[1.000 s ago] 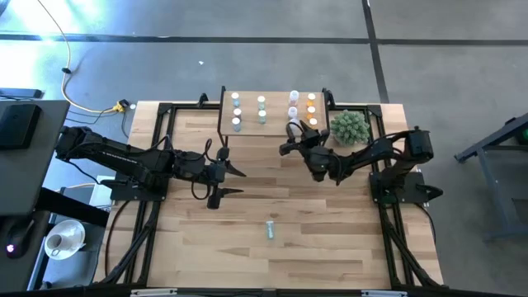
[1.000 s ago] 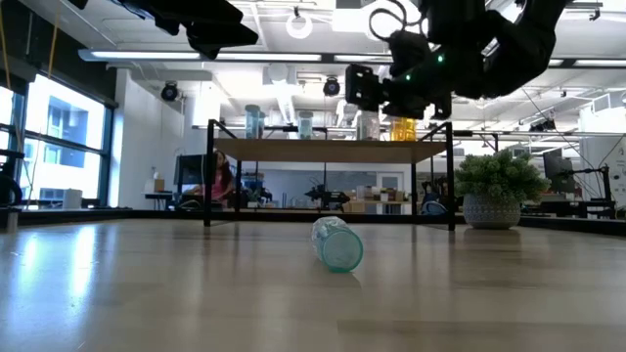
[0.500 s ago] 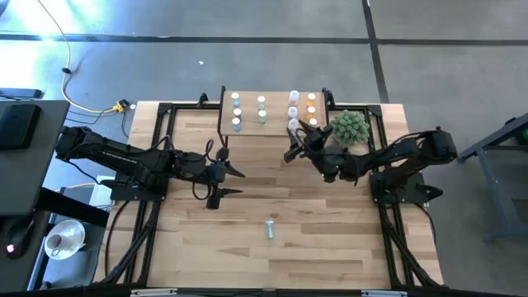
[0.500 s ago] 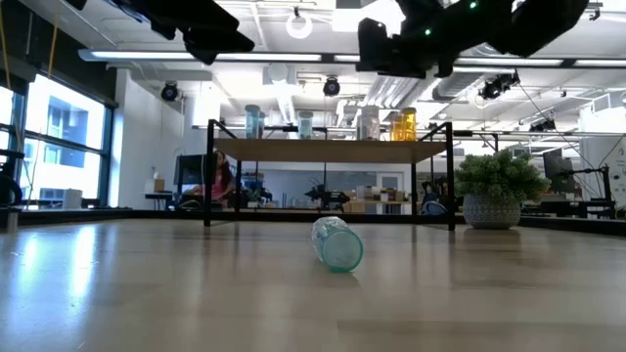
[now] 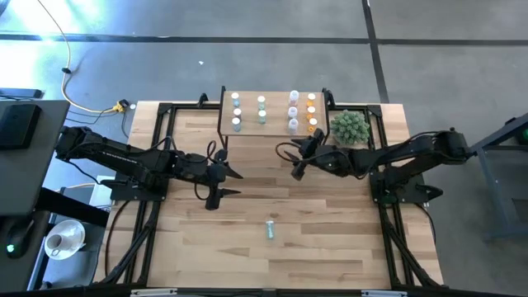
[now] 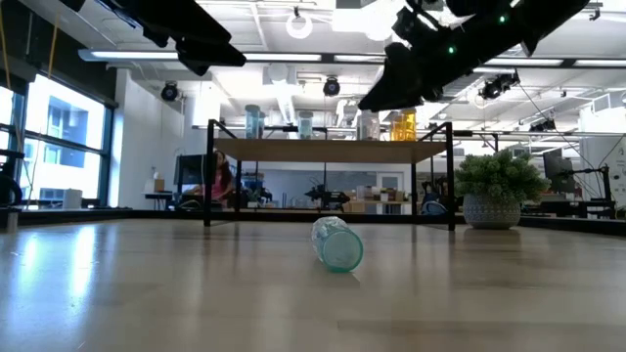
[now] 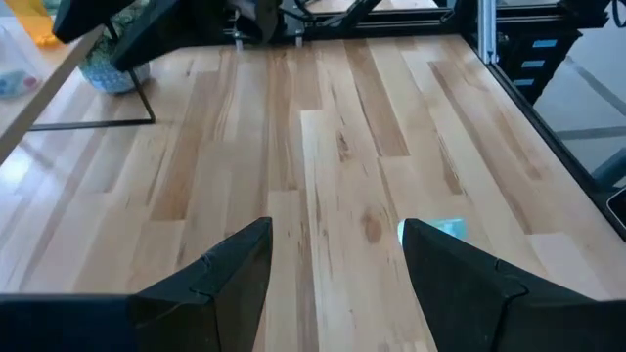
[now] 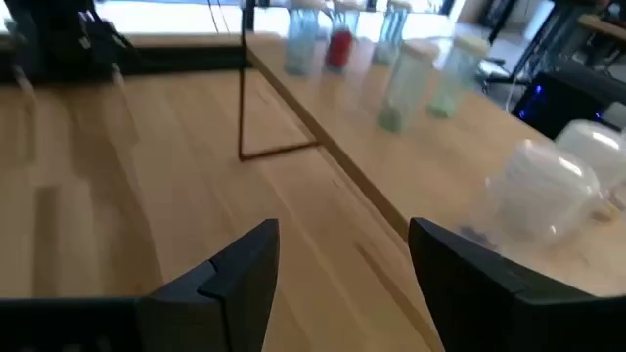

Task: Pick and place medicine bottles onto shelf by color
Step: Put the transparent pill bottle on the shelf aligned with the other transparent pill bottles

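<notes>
The shelf (image 5: 272,111) stands at the table's far edge on thin black legs. Medicine bottles stand on it in rows: blue (image 5: 236,111), green (image 5: 261,109), white (image 5: 293,111) and orange (image 5: 312,111). One green bottle (image 5: 269,228) lies on its side on the table toward the near edge, as the low view (image 6: 337,243) also shows. My left gripper (image 5: 238,182) hovers open above the table's left middle, with the lying bottle (image 7: 445,228) ahead of it. My right gripper (image 5: 290,161) hovers open just in front of the shelf (image 8: 440,147) and holds nothing.
A spiky green plant (image 5: 349,127) in a pot stands right of the shelf, close to my right arm. Black frame rails (image 5: 157,132) run along the table's left and right sides. Bare plank tabletop (image 5: 272,264) stretches between the grippers and the near edge.
My right gripper has drawn back from the shelf's orange end toward the table's near edge. It has tipped up and swung round to point toward the table's left. Its fingers stay open.
</notes>
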### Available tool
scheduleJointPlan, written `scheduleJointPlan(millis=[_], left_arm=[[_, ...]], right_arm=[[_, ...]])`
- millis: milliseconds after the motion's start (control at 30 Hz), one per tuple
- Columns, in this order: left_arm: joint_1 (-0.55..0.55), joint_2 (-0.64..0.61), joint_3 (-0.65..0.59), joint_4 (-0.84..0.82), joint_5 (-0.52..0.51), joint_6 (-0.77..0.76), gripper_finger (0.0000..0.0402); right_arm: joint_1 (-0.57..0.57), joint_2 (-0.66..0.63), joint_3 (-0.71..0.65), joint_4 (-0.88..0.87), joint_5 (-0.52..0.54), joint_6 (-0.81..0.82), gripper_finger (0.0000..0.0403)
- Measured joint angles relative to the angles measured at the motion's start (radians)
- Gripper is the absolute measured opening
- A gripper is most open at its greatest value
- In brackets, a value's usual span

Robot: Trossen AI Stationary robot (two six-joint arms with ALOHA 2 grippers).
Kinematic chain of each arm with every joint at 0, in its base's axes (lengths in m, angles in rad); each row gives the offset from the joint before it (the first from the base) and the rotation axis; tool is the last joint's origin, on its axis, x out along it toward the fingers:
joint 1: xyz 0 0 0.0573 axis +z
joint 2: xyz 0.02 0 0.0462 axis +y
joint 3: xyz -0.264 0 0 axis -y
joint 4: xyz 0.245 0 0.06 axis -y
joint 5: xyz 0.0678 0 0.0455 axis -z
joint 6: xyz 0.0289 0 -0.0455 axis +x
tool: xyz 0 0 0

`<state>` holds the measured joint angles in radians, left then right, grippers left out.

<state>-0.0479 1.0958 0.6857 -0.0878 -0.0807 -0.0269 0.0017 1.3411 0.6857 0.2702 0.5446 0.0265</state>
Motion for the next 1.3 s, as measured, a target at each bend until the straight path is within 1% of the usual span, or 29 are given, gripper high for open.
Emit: scheduleJointPlan(millis=[267,700,933,1100,1300], left_arm=[[0.0,0.0,0.0,0.001,0.0,0.003,0.0218],[0.0,0.0,0.0,0.002,0.0,0.003,0.0218],[0.0,0.0,0.0,0.002,0.0,0.003,0.0218],[0.0,0.0,0.0,0.002,0.0,0.003,0.0218],[0.0,0.0,0.0,0.002,0.0,0.003,0.0218]], right_arm=[[-0.015,0.0,0.0,-0.019,0.002,-0.005,0.022],[-0.096,0.0,0.0,-0.018,-0.003,-0.005,0.022],[-0.131,0.0,0.0,-0.003,-0.032,0.0,0.022],[-0.133,0.0,0.0,0.032,-0.034,0.0,0.022],[-0.127,0.0,0.0,0.02,-0.038,0.0,0.022]])
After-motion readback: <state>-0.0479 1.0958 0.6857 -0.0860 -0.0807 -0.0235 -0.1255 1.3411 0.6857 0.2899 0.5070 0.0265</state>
